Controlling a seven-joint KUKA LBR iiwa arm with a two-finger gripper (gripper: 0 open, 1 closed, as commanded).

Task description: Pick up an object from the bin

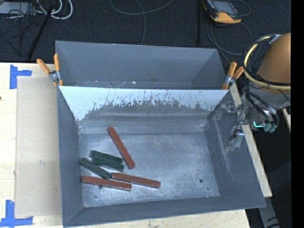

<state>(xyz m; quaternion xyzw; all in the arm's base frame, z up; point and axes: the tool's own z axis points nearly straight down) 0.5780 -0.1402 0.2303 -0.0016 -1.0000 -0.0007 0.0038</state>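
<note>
My gripper (235,136) hangs over the bin's right wall, far from the loose things. On the left of the bin floor a red-brown bar (120,147) lies diagonally. Just below it sit a dark green block (107,159) and a thinner dark green strip (95,168). Two more red-brown bars lie along the front, one to the right (136,180) and one to the left (106,183). The gripper is a long way to the right of all of them.
The arm with its orange dome and cables stands outside the bin's right rim. The bin's sloped walls rise steeply round the floor.
</note>
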